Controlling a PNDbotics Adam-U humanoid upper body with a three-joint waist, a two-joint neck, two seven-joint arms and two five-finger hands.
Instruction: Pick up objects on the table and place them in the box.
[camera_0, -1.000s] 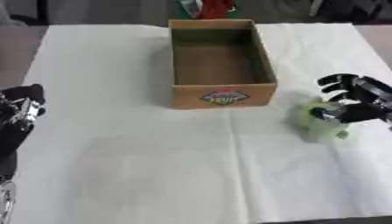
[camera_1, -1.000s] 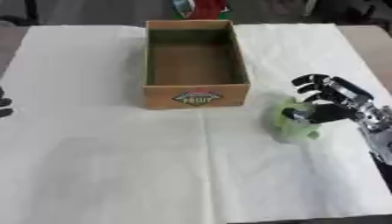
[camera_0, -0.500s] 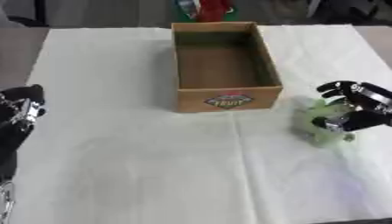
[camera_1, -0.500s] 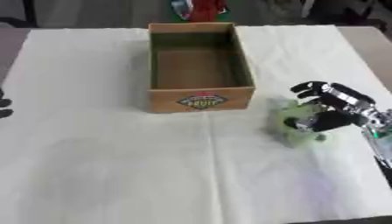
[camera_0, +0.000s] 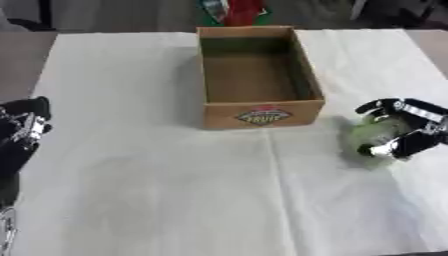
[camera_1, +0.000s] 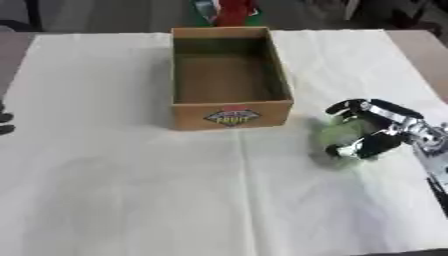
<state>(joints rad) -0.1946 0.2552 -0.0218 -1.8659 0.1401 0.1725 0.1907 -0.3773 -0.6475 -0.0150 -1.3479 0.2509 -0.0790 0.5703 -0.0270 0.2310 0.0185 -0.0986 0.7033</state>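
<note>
One green object (camera_1: 343, 136) | our right hand (camera_1: 378, 131) curled round it, right of box (camera_1: 229, 80) | left hand (camera_0: 21, 131) idle at counter (camera_0: 131, 175) left edge, fingers unclear

One cardboard box (camera_0: 258, 80), open at the top with a single fruit label on its near wall, stands on one table (camera_0: 131, 190) draped in one white cloth (camera_1: 131, 200). One pale green object (camera_1: 344, 136) lies to the box's right, within the curled fingers of the robot's right hand (camera_1: 378, 131). The left hand (camera_0: 22, 131) shows at the left edge, making two robot hands in all. One red-and-green item (camera_0: 233, 11) sits beyond the box's far end.
</note>
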